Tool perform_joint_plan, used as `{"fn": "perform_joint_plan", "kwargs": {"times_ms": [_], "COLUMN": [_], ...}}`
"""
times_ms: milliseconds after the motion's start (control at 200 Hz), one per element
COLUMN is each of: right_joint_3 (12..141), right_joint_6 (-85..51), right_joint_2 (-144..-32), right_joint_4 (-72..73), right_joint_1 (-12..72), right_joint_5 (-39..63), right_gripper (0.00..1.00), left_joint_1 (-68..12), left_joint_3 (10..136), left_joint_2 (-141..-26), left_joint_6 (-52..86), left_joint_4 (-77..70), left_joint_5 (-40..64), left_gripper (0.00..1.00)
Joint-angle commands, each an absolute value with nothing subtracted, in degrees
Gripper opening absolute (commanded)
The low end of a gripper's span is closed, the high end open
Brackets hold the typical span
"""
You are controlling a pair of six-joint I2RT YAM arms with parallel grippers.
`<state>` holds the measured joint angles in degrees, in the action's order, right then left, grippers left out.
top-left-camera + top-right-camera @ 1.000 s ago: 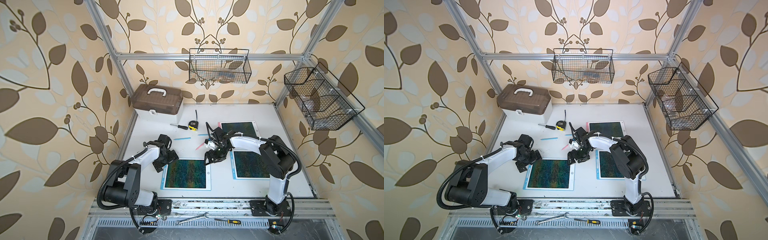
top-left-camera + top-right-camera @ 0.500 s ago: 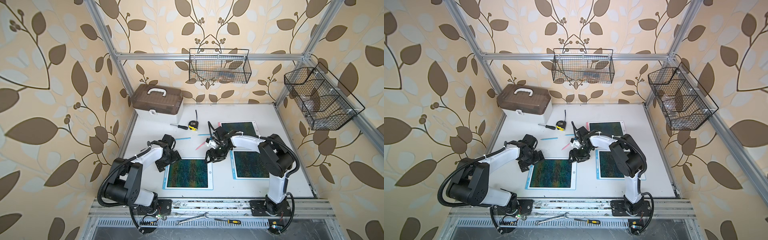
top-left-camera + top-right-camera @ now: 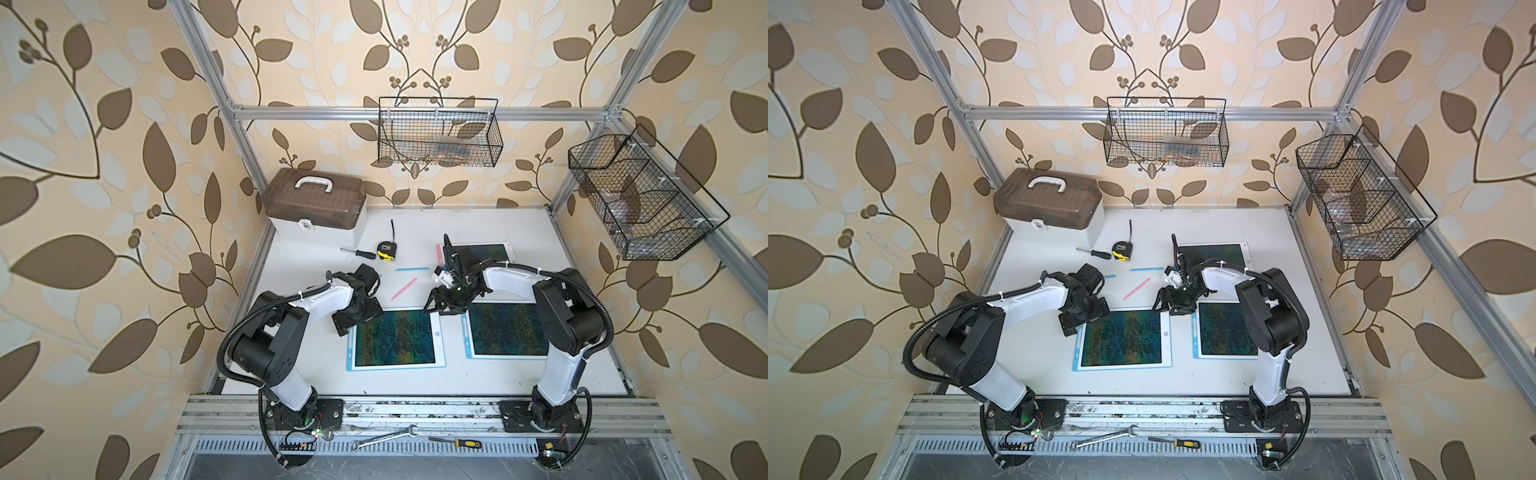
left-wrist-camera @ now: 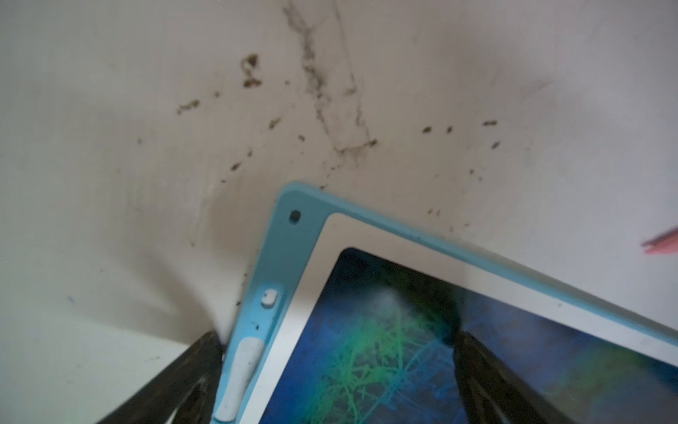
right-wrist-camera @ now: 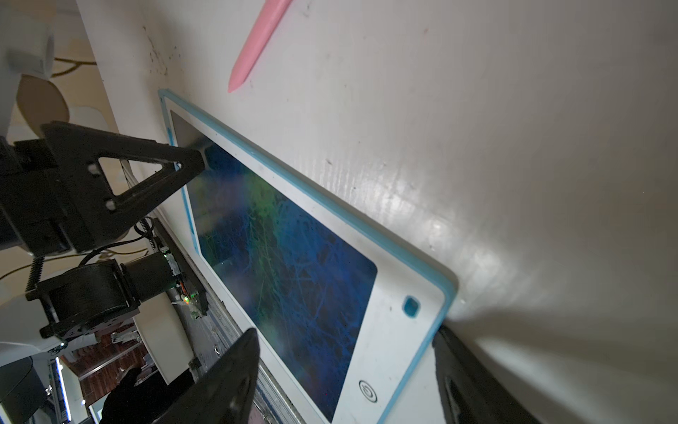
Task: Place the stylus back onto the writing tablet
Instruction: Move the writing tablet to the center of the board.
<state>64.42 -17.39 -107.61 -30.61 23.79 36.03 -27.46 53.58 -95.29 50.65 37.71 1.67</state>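
**Top views.** In both top views the left gripper [image 3: 352,323] is standing released, jaws wide. A corner of the blue-framed tablet [image 3: 395,366] is sitting between them. The right gripper [image 3: 441,305] is hovering at the neighbouring corner, jaws apart and empty. The pink stylus [image 3: 404,289] is lying flat on the table [image 3: 316,374] between the two grippers, touching neither. A blue stylus [image 3: 411,269] is lying farther out beyond it. Which one the task means cannot be told.

**Left wrist view.** The left gripper [image 4: 334,336] is straddling the tablet's frame [image 4: 293,235], one finger outside the edge and one over the screen. The pink stylus [image 4: 660,244] is just showing off to one side, clear of the frame.

**Right wrist view.** The right gripper [image 5: 346,332] is gaping around the tablet's button corner [image 5: 308,185], gripping nothing. The pink stylus [image 5: 257,44] is lying ahead of its fingertips, its point near the frame but apart from it.

**Handling, as judged.**
- The stylus is looking slim, light, rigid and smooth.
- It is likely to roll or skid if nudged.
- Lying flat, it is calling for a low pinch across the mid-barrel, away from the tapered point.
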Motion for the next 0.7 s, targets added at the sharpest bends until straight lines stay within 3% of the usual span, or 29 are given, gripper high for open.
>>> {"fn": "perform_joint_plan", "kwargs": {"times_ms": [0,700], "right_joint_3": [62.9,66.6], "right_joint_6": [-17.0,-15.2], "right_joint_2": [-107.9,-103.3], "right_joint_4": [-31.1,-35.7], "right_joint_1": [23.8,23.2], "right_joint_5": [33.5,28.5], "right_gripper": [0.76,0.8], "left_joint_1": [-29.9,-29.0], "left_joint_3": [54.9,59.0], "left_joint_2": [-103.0,-100.8], "left_joint_6": [52.8,49.6], "left_joint_4": [23.8,34.2], "left_joint_5": [9.9,1.4], "left_gripper": [0.99,0.99]}}
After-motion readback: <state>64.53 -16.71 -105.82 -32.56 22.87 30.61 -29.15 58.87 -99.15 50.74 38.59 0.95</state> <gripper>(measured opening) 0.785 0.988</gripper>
